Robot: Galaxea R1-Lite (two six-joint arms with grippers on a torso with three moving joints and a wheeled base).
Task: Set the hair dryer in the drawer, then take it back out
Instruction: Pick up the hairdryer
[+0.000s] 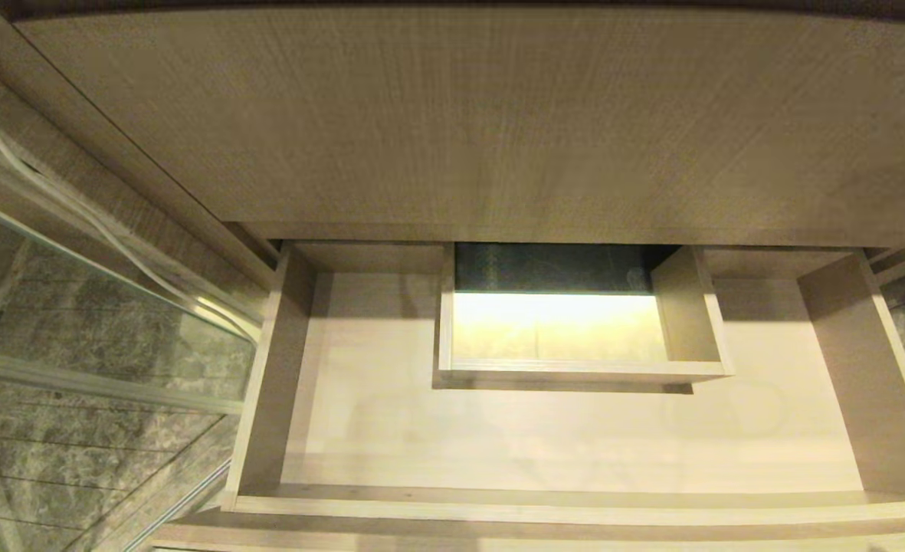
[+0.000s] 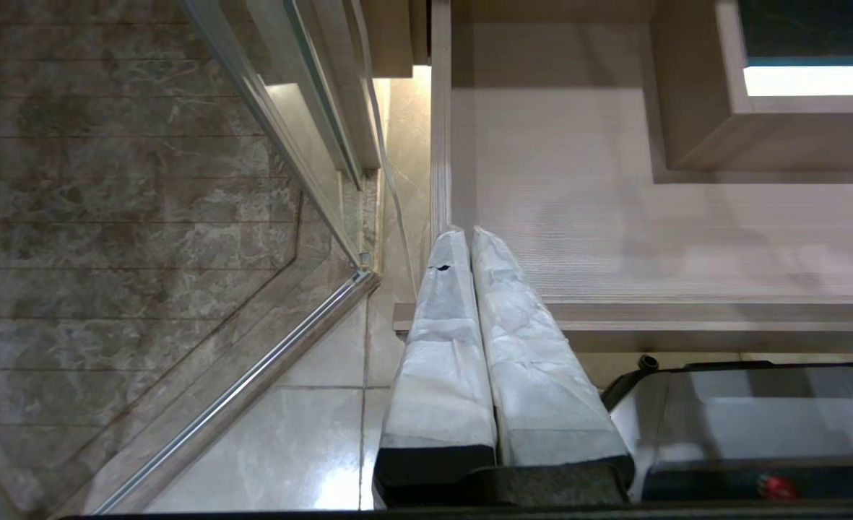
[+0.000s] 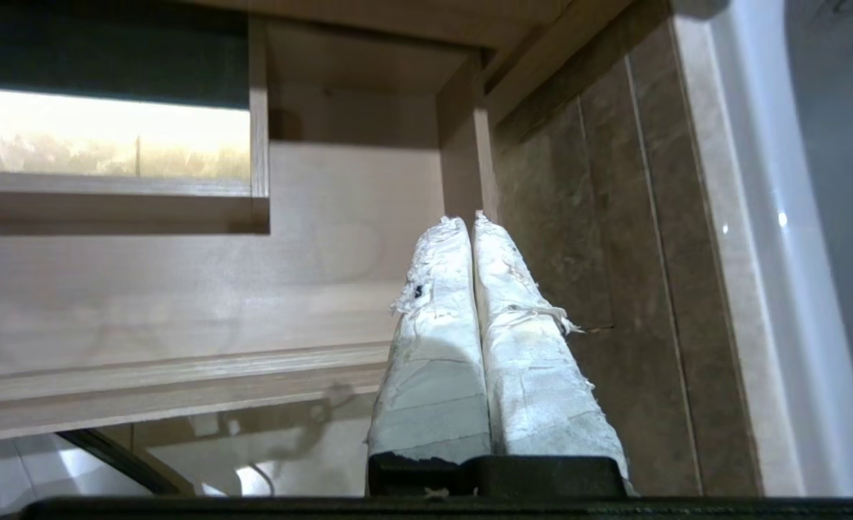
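Observation:
The drawer (image 1: 544, 502) stands pulled out below the wood-grain counter front, its pale floor bare around a boxed rectangular cutout (image 1: 575, 373). The hair dryer is out of view in all three views. Neither arm shows in the head view. My left gripper (image 2: 467, 232) is shut with nothing between its white-wrapped fingers, low at the drawer's (image 2: 614, 217) front left corner. My right gripper (image 3: 469, 219) is also shut and empty, just outside the drawer's (image 3: 180, 289) front right corner beside the tiled wall.
A glass shower screen with a metal rail (image 1: 100, 383) stands left of the drawer, and a white cord (image 1: 77, 215) runs along the wall there. A tall wood-grain panel (image 1: 498, 115) hangs over the drawer. A white fixture (image 3: 758, 217) lies at the right.

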